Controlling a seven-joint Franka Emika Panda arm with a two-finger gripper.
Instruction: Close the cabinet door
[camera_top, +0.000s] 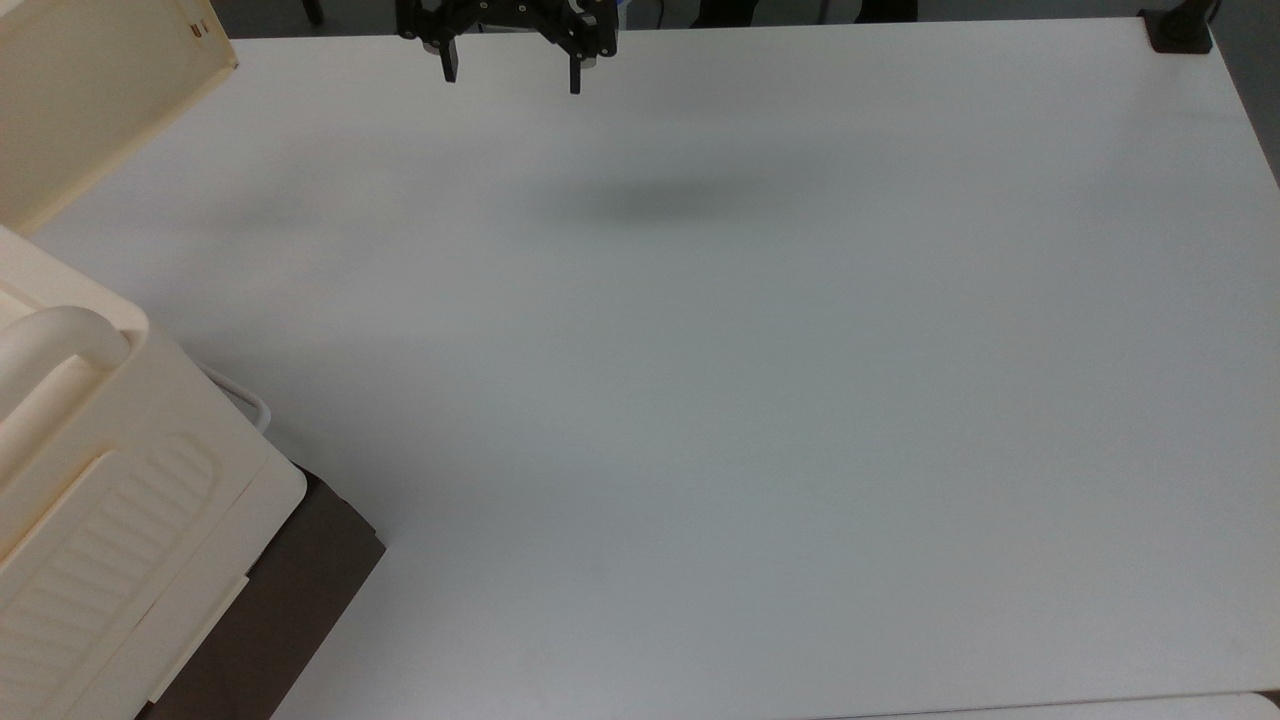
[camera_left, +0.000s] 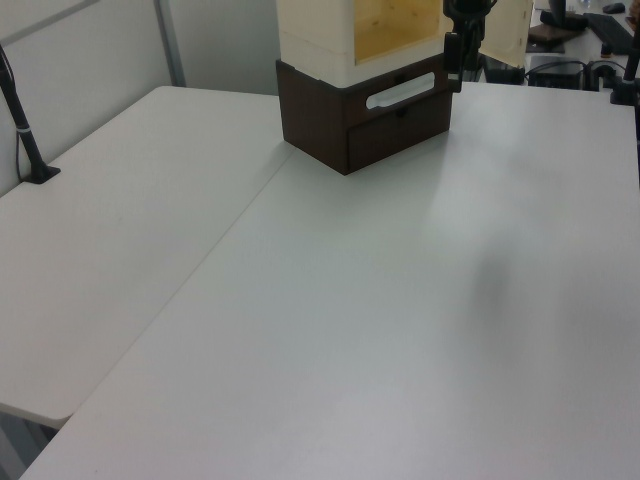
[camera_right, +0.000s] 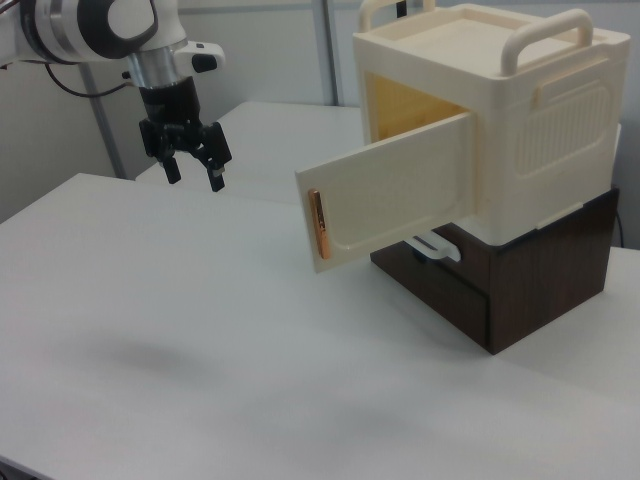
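Clearly light and stiff, the flat cream-yellow plastic cabinet door (camera_right: 390, 190) should swing shut when pushed near its free edge by the black two-finger gripper (camera_right: 194, 172), which hangs open and empty.

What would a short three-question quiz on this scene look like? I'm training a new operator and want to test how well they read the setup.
1. True or false: the cabinet door is shut flush against the cabinet.
2. Are the fingers of the gripper spread apart or pressed together?
3. Multiple choice: the gripper is (A) touching the door, (B) in the air clear of the door, above the white table, (C) resting on the table.

Key
1. False: the door stands swung open, so the cabinet's yellow inside shows.
2. Spread apart, with nothing between them.
3. B.
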